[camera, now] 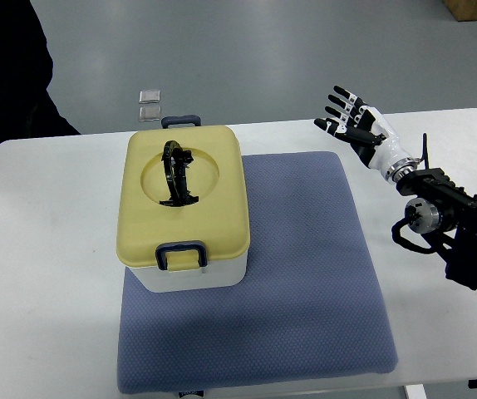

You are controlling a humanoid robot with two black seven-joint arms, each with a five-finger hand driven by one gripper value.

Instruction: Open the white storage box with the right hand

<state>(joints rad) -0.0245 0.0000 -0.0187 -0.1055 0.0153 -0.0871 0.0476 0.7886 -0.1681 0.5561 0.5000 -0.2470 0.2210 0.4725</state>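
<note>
- Box (187, 218): 1, on left part of the blue mat (305, 274); yellow lid (213, 212) on, handle (177, 173) up, 2 dark latches, front (180, 253) & back (180, 121)
- Rigid plastic, prob light; lid may slip, so you'd flip the front latch 1st, then lift by handle
- R hand (353, 121): 1 in view, fingers spread, empty, well right of box
- 2 small clear tiles (149, 103) behind box

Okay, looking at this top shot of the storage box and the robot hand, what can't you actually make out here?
- Storage box: the yellow lid hides its inside, top view.
- Rear latch: mostly behind the lid, so whether it is fastened cannot be told.
- Two small squares on the floor: too small to identify.
- Right hand: its arm is cut off by the right edge.
</note>
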